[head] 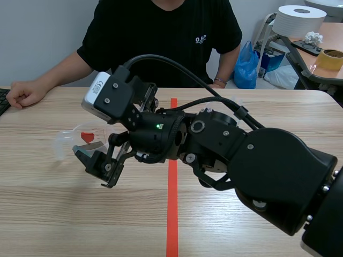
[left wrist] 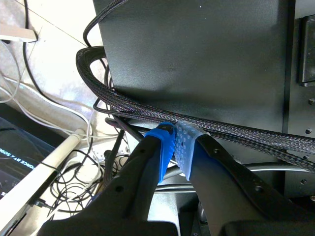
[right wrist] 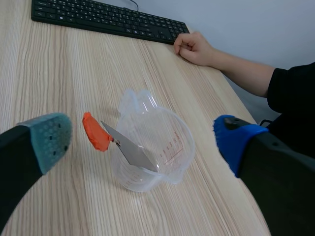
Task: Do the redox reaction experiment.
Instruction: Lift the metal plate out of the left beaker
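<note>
The right pincer (right wrist: 140, 140) hangs spread wide, released, with a clear measuring cup (right wrist: 162, 147) on the table (right wrist: 49, 73) ahead of it between its fingers, a red-handled scraper (right wrist: 118, 141) resting blade-down inside. The left pincer (left wrist: 176, 145) is clenched on nothing, away from the table. If one pad lands first, the light cup could skid or tip, and the loose scraper could flip out.

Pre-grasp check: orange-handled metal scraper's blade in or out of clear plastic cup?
In: metal blade sits inside clear plastic cup, orange handle outside.
</note>
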`<state>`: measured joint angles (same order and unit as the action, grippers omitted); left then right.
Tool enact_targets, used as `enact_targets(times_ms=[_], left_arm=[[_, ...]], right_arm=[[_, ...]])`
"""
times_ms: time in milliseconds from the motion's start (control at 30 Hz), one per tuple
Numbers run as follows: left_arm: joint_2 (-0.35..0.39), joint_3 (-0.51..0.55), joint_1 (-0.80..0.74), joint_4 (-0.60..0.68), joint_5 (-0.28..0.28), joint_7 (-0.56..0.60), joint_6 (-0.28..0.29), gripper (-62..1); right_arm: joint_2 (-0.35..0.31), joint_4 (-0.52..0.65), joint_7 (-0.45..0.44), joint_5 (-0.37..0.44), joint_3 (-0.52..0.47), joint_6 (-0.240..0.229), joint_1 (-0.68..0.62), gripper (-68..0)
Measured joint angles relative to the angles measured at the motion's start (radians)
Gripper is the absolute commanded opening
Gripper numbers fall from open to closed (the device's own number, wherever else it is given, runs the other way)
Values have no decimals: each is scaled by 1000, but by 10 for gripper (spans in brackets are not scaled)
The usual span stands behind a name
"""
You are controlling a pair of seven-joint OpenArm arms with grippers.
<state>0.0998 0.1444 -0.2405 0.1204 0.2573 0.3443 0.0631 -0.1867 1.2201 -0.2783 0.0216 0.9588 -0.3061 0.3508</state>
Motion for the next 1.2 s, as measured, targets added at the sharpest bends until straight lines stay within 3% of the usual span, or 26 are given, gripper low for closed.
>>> enact_targets(times_ms=[567, 867, 1200], left_arm=[[0, 0, 0, 0, 0, 0, 0, -567], [0, 0, 0, 0, 0, 0, 0, -567], [0, 0, 0, 0, 0, 0, 0, -567]], right_arm=[[-2, 0, 14, 0, 0, -1, 0, -667], [-1, 0, 19, 14, 0, -4, 6, -669], [94, 0, 270, 184, 0, -38, 85, -669]])
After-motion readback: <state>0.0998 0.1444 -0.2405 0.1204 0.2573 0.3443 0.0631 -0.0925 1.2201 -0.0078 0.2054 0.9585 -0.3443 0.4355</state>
